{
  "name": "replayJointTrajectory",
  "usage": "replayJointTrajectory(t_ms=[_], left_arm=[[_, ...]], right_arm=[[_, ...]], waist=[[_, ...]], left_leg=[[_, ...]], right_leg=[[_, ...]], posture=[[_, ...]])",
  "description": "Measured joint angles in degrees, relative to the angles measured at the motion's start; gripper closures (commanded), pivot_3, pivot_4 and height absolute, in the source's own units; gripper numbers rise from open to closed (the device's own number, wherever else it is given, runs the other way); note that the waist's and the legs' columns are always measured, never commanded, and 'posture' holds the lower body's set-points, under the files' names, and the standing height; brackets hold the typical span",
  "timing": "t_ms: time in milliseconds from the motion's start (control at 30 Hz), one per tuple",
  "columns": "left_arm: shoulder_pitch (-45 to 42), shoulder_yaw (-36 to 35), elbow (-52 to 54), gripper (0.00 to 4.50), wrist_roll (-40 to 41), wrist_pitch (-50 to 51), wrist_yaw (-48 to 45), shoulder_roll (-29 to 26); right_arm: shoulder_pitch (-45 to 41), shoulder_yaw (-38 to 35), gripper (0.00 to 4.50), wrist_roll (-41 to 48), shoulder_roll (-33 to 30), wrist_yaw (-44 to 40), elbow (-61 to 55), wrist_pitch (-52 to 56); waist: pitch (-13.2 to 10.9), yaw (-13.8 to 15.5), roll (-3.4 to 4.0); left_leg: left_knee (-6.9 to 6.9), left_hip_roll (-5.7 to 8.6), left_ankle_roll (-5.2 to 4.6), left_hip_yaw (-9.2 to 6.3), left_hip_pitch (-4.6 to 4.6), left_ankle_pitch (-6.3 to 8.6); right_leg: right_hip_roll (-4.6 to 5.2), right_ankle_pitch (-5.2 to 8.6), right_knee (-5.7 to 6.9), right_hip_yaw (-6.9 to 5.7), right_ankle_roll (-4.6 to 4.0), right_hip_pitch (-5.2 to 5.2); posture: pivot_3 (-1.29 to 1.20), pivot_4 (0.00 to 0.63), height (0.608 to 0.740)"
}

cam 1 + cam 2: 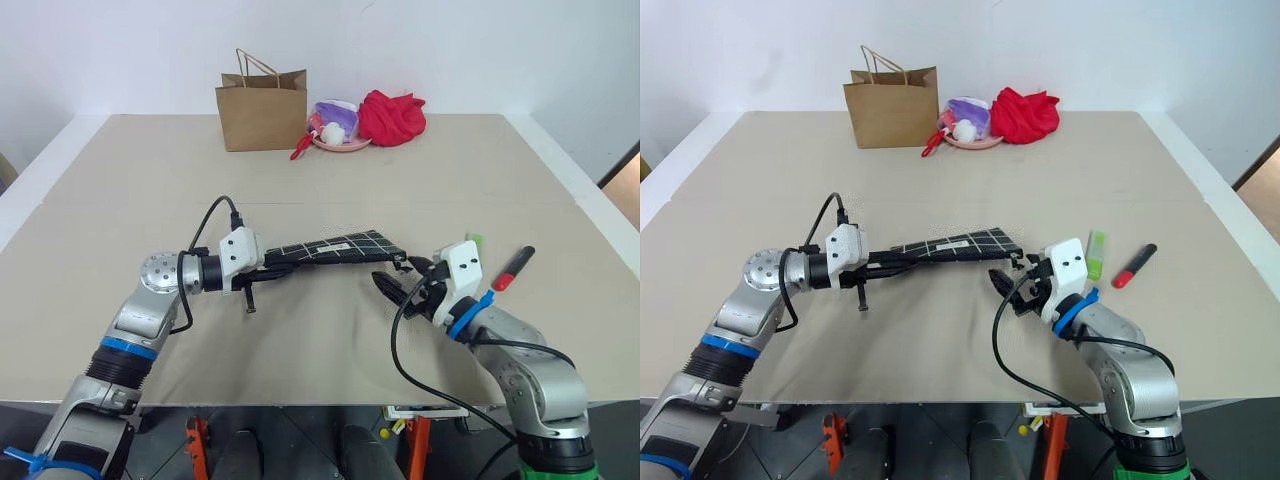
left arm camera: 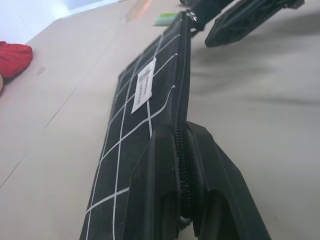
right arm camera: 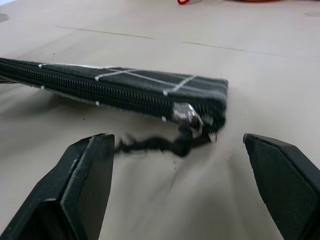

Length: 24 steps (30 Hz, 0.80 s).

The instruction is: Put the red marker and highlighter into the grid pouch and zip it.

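Bright, even light from overhead fills the room, with no glare on the matte surface (image 1: 330, 170). Shadows are soft: a faint one lies under the raised pouch (image 1: 340, 246) and beside the paper bag (image 1: 262, 108). Up close, the right claw's fingers (image 3: 82, 187) and the pouch's cord (image 3: 150, 145) look blurred, as does the far background behind the left claw (image 2: 182, 200).

Grid pouch (image 2: 150, 100) — near end hidden between the left gripper (image 2: 185, 165) fingers. Highlighter (image 1: 474, 240) mostly hidden behind the right gripper (image 1: 405, 285) wrist housing — only its tip shows. Pull cord (image 3: 150, 145) blurred.
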State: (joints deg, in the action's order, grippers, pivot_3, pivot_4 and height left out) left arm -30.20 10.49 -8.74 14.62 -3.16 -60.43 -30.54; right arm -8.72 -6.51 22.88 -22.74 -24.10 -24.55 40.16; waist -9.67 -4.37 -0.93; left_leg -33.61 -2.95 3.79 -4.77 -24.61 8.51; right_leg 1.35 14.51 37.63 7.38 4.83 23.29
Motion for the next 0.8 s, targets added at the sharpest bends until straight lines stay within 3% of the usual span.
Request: replayJointTrajectory(t_ms=[133,233,267,300,467,800], left_arm=[[0.6,-0.1,0.7,4.50,0.0,1.0,0.0,0.0],[0.7,-0.1,0.9,4.50,-0.1,1.1,0.1,0.0],[0.8,-0.2,1.1,4.50,-0.1,1.2,0.2,0.0],[0.8,-0.2,1.2,4.50,-0.1,1.2,0.2,0.0],[0.9,-0.2,2.2,4.50,-0.1,2.4,0.7,0.3],[1.0,-0.2,3.0,4.50,0.1,4.3,1.2,0.4]], right_arm=[[-0.7,0.0,0.06,0.0,0.5,0.7,0.1,0.0],[-1.3,0.0,0.82,0.1,0.5,0.8,0.3,0.1],[-1.3,0.0,1.56,0.1,0.5,0.8,0.6,0.2],[-1.3,0.0,1.88,0.1,0.5,0.8,0.9,0.2],[-1.3,0.1,4.41,0.3,0.6,0.9,1.3,0.7],[-1.3,1.2,4.41,0.0,0.3,1.6,1.3,0.7]], waist=[[0.0,0.0,0.00],[0.0,0.0,0.00],[0.0,0.0,0.00],[0.0,0.0,0.00],[0.0,0.0,0.00],[0.0,0.0,0.00]], left_leg=[[0.00,0.00,0.00,0.00,0.00,0.00],[-0.01,0.00,0.00,0.00,0.00,0.00],[-0.01,0.00,0.00,0.00,0.00,0.00],[-0.01,0.00,0.00,0.00,0.00,0.00],[0.00,0.00,0.00,0.00,0.00,0.00],[0.00,0.00,0.00,0.00,0.00,0.00]], right_leg=[[0.00,0.06,0.00,0.00,-0.13,0.00],[0.00,0.08,0.00,0.00,-0.17,0.00],[0.00,0.08,0.00,0.00,-0.17,-0.01],[0.00,0.07,0.00,0.00,-0.16,-0.01],[0.00,-0.01,0.00,0.00,0.00,0.00],[0.00,0.03,0.00,0.00,-0.07,0.00]], posture=[[0.00,0.150,0.740],[0.00,0.150,0.740],[0.00,0.150,0.740],[0.00,0.150,0.740],[0.00,0.150,0.740],[0.00,0.150,0.740]])
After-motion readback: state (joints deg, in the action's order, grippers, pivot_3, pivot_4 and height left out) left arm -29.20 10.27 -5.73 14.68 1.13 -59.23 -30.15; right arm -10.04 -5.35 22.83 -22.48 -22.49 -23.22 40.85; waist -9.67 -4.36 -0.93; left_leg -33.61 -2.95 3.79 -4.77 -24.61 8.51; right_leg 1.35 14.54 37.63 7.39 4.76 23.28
